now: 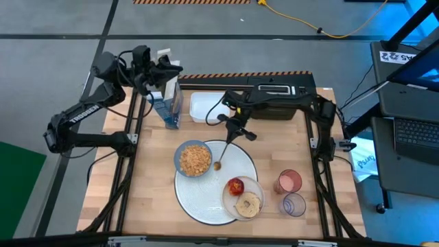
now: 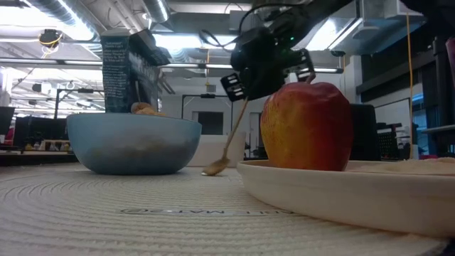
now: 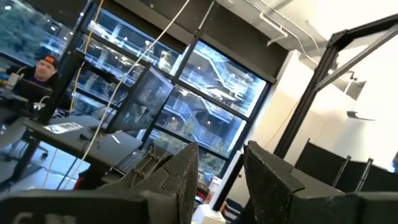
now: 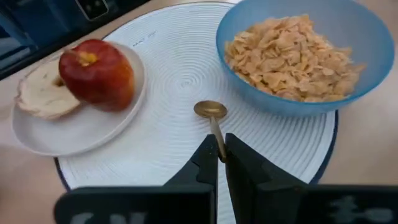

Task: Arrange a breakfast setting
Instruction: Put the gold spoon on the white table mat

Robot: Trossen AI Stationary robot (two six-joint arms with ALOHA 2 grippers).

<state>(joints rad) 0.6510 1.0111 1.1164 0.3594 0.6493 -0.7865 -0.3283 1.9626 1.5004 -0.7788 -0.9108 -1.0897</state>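
A large round white mat (image 1: 206,200) lies on the wooden table. On it stand a blue bowl (image 1: 194,158) of tan cereal (image 4: 292,59) and a small cream plate (image 1: 255,189) with a red apple (image 1: 236,185) and a bagel (image 1: 247,204). Pink (image 1: 289,182) and purple (image 1: 293,204) tumblers stand right of the mat. My right gripper (image 1: 233,130) is above the mat's far edge, shut on a thin spoon (image 1: 223,152). My left gripper (image 1: 168,68) is open and empty, high at the far left by a blue carton (image 1: 169,103). My right gripper pinches the spoon's thin handle (image 4: 218,144) between its two fingers, at the handle's upper end. The fingers slant down from the table's far side, along the handle. The spoon tilts, with its bowl end (image 4: 210,110) on the mat between the blue bowl and the plate.
A black toaster (image 1: 274,92) and a white square tub (image 1: 204,106) stand at the table's far edge. The blue carton stands upright at the far left. Bare wood shows left of the mat (image 1: 147,199).
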